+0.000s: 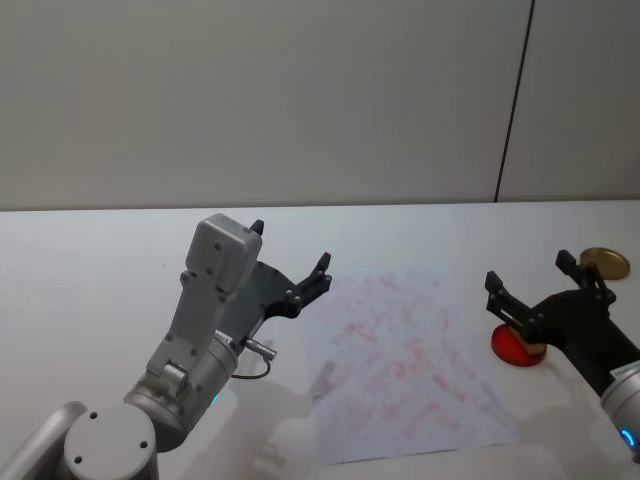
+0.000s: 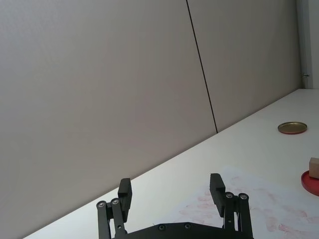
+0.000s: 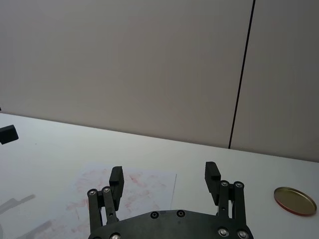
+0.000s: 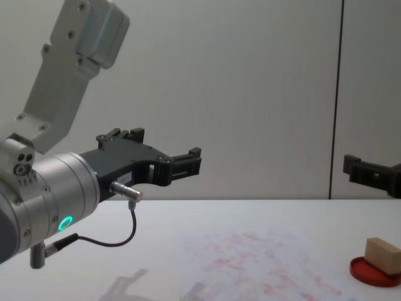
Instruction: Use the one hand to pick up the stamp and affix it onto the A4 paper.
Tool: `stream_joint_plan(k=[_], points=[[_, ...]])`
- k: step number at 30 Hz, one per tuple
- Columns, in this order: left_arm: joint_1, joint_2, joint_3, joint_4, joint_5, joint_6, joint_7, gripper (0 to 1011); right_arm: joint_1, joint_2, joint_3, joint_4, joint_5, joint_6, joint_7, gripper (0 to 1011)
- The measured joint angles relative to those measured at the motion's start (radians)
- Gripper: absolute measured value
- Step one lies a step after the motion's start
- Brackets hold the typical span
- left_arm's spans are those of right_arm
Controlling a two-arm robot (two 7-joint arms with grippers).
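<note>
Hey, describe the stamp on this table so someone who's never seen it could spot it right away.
On the white table, find the large A4 paper covered in faint red marks. Just off its right edge lies a flat red disc; the stamp is the small pale wooden block sitting on it, unlike the gold lid farther back.

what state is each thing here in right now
left gripper, open, empty, held in the air
right gripper, open, empty, held in the air
stamp, standing on the red disc, not gripped
red disc, lying flat, stamp on it
A4 paper, lying flat, covered with faint red marks
gold round lid, lying flat, nothing on it
</note>
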Motion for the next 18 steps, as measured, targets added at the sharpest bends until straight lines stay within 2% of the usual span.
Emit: stream_joint_plan(k=[18], points=[[0.0,0.0,0.0,0.0,0.0,0.0,0.0,993,0.0,0.0,0.0,0.0,0.0,0.0,0.001,1001]])
